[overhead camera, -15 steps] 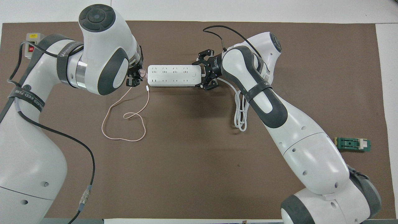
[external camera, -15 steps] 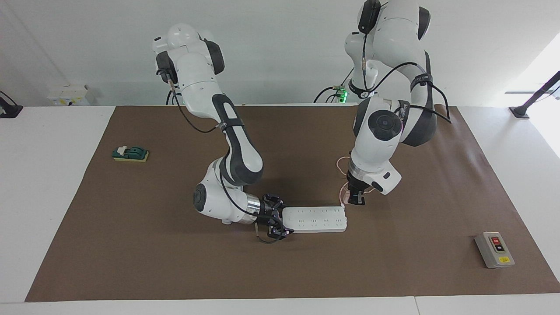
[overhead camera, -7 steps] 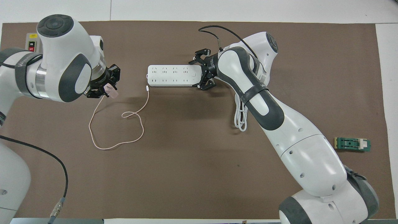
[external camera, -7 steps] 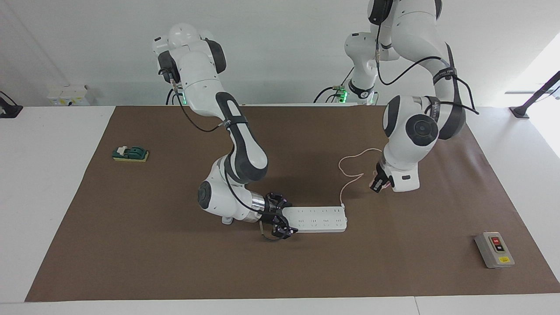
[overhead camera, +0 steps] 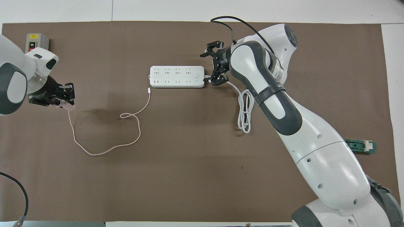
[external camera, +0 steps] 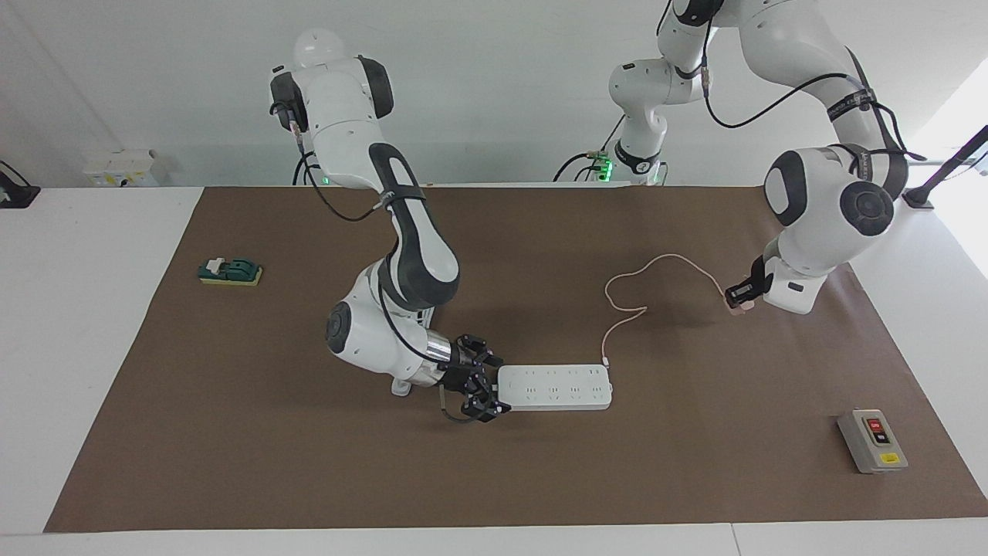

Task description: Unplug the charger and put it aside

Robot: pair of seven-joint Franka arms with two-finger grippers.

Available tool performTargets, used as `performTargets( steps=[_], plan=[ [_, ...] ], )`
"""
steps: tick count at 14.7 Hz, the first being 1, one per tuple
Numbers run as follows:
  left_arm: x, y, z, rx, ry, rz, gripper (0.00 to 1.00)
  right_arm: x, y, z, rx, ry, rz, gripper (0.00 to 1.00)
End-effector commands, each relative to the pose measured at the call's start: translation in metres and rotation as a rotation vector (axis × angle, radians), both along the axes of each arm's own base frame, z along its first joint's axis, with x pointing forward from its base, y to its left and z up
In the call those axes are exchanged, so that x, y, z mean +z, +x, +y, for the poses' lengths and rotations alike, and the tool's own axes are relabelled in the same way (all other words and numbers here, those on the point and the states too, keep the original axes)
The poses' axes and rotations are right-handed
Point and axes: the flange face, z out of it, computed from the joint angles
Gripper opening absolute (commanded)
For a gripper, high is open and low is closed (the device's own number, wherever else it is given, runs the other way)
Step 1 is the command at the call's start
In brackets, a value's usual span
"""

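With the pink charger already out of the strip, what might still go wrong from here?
1. The left claw holds the small pale pink cube charger in the air; its thin pink cable trails toward the white power strip and may drag or snag.
2. The right claw, open at the strip's end, could nudge it when withdrawing.
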Motion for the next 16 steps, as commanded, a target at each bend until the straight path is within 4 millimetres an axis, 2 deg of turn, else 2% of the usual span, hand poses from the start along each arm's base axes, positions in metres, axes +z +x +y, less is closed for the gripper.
performTargets(
  steps=[1, 2, 3, 5, 6, 9, 12, 14, 16],
  plan=[
    [-0.001, 0.001, 0.002, -0.209, -0.028, -0.06, 1.0, 0.029, -0.022, -0.021, 0.038, -0.096, -0.013, 1.0],
    [-0.001, 0.003, 0.002, -0.246, -0.032, -0.068, 1.0, 0.04, -0.025, -0.028, 0.067, -0.134, -0.035, 1.0],
    [-0.001, 0.003, 0.002, -0.25, -0.035, -0.069, 1.0, 0.065, -0.033, -0.042, 0.171, -0.212, -0.081, 1.0],
    [-0.009, 0.006, -0.004, -0.255, -0.037, -0.058, 1.0, 0.093, -0.037, -0.072, 0.274, -0.268, -0.113, 1.0],
    [-0.007, 0.008, -0.005, -0.256, -0.036, -0.064, 1.0, 0.109, -0.038, -0.092, 0.311, -0.268, -0.13, 1.0],
    [0.033, 0.015, 0.001, -0.242, -0.035, -0.116, 1.0, 0.147, -0.05, -0.159, 0.462, -0.274, -0.161, 1.0],
    [0.093, 0.011, 0.0, -0.119, -0.021, -0.092, 1.0, 0.175, -0.069, -0.229, 0.729, -0.326, -0.238, 1.0],
    [0.127, -0.013, -0.007, -0.062, -0.008, -0.059, 1.0, 0.191, -0.08, -0.272, 0.9, -0.337, -0.302, 1.0],
    [0.14, -0.041, -0.01, -0.063, -0.003, -0.051, 1.0, 0.204, -0.088, -0.297, 1.066, -0.367, -0.358, 1.0]
  ],
)
